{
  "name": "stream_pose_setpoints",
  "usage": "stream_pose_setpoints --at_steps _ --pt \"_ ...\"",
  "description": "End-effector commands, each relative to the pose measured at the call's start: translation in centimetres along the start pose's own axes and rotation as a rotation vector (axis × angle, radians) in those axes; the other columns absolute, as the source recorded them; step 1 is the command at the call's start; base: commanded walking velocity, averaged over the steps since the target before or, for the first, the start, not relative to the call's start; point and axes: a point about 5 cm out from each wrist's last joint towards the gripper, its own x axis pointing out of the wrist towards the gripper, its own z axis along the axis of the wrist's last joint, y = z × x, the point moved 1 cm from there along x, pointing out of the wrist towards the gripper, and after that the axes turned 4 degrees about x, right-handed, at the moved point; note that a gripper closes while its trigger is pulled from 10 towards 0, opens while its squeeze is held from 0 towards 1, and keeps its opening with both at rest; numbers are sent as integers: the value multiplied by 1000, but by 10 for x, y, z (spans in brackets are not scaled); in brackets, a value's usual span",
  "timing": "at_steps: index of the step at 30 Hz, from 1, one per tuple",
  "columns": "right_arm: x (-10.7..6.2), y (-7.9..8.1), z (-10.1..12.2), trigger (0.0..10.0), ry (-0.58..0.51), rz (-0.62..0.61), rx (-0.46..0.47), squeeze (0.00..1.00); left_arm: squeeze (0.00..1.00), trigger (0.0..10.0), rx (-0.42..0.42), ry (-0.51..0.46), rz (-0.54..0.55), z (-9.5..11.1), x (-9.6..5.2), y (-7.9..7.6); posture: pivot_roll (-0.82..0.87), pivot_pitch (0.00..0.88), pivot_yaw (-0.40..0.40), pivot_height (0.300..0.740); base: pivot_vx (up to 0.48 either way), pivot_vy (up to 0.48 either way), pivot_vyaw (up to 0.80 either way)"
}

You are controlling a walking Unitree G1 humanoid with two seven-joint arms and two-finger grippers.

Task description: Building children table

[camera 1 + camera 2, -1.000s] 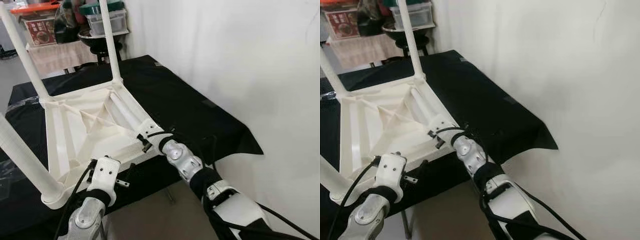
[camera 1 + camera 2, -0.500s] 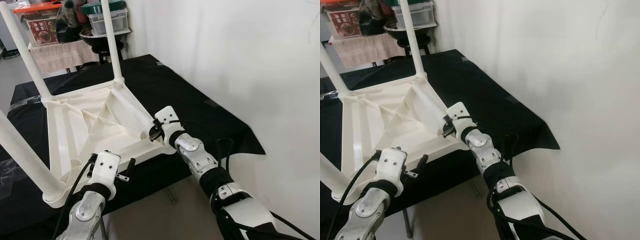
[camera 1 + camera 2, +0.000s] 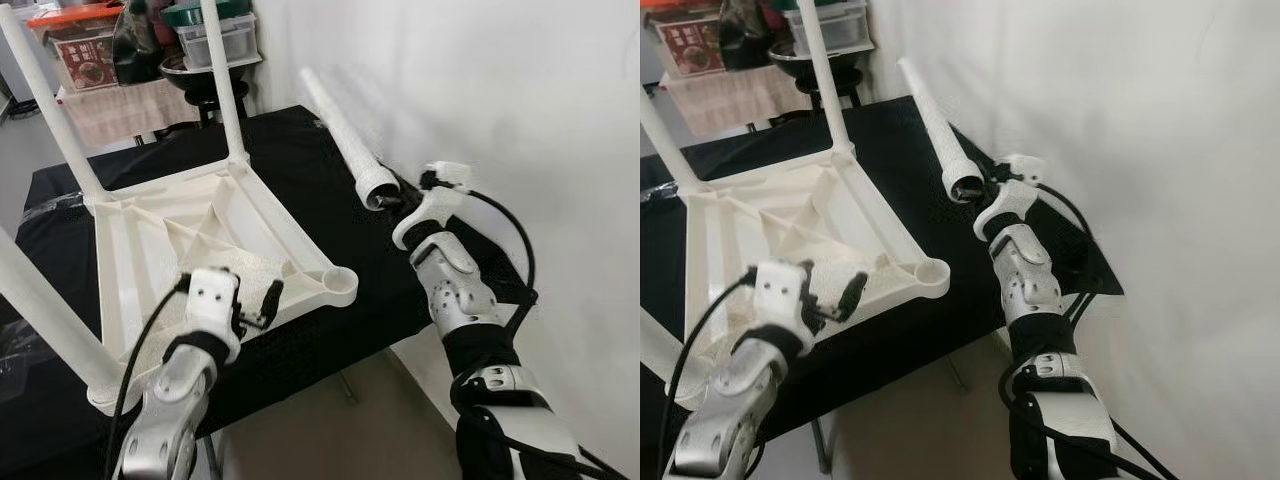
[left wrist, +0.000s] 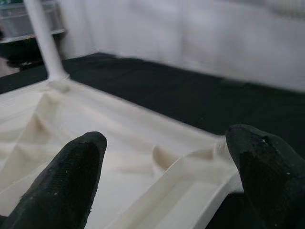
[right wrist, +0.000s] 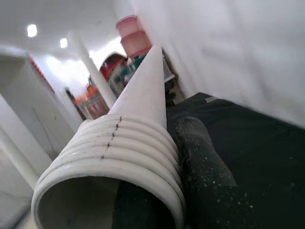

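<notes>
White tabletop (image 3: 190,240): upside down on black cloth (image 3: 330,190), three legs up.
Right gripper (image 3: 395,200): clamped on loose leg (image 3: 340,130), raised beside tabletop's empty corner socket (image 3: 338,287).
Right wrist view: leg's ribbed hollow end.
Left gripper (image 4: 167,176): fingers apart over tabletop's rim.

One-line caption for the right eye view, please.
Right gripper holds a white table leg aloft beside the upturned tabletop; left gripper waits open near the empty corner socket.
</notes>
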Motion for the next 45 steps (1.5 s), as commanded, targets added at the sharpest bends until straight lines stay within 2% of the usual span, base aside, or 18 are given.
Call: stream_pose_setpoints --at_steps 1,3,4,5,8,9,11,12,16,21,22,25,28,32,36,37,44,45 --pt "-3 -2 -4 10000 -20 -11 175 0 0 10000 -71 -44 -32 13 9 0 -52 0 55 740 0 0 0" --pt "-6 -2 -7 10000 -42 -7 342 0 0 10000 -145 -118 -91 33 20 -3 -52 0 53 740 0 0 0" --pt "-6 -2 -7 10000 -42 -7 342 0 0 10000 -145 -118 -91 33 20 -3 -52 0 53 740 0 0 0" --pt "-8 1 -7 10000 -63 23 423 0 0 10000 -189 -165 -125 45 25 -4 -51 0 54 740 0 0 0" --pt "-13 12 -3 10000 -111 130 536 0 0 10000 -276 -260 -191 71 31 -6 -54 0 57 740 0 0 0" --pt "-15 18 -1 10000 -127 175 573 0 176 10000 -308 -293 -218 79 32 -6 -55 0 58 740 0 0 0" --pt "-17 21 0 10000 -138 205 604 0 176 10000 -330 -315 -239 85 33 -6 -55 0 58 740 0 0 0" --pt "-20 26 2 10000 -148 244 631 0 1000 10000 -372 -350 -270 94 32 -5 -54 0 58 740 0 0 0" --pt "-21 30 3 10000 -145 284 641 0 1000 10000 -438 -399 -313 107 31 -3 -53 0 55 740 0 0 0" --pt "-21 29 6 10000 -154 299 631 0 1000 10000 -528 -413 -316 109 29 1 -46 0 56 740 0 0 0" --pt "-22 29 9 10000 -162 315 625 0 1000 10000 -594 -429 -321 111 27 5 -44 0 55 740 0 0 0" --pt "-23 30 13 10000 -168 345 604 0 1000 10000 -699 -457 -327 116 26 10 -47 0 54 740 0 0 0" --pt "-24 31 14 10000 -166 358 598 0 1000 10000 -743 -465 -339 117 25 11 -47 0 54 740 0 0 0" --pt "-37 46 23 10000 -151 551 534 0 1000 10000 -916 -484 -409 125 24 12 -48 0 56 740 0 0 0" --pt "-42 47 29 10000 -153 619 507 0 1000 10000 -985 -496 -444 128 22 12 -48 0 57 740 0 0 0" --pt "-47 46 37 10000 -163 676 496 0 1000 10000 -1036 -511 -458 131 20 15 -49 0 60 740 0 0 0" --pt "-60 46 43 10000 -146 790 473 0 980 10000 -1120 -534 -448 135 19 25 -52 0 64 740 0 0 0" --pt "-67 48 44 10000 -130 842 473 0 0 10000 -1136 -534 -458 136 18 26 -52 0 66 740 0 0 0"
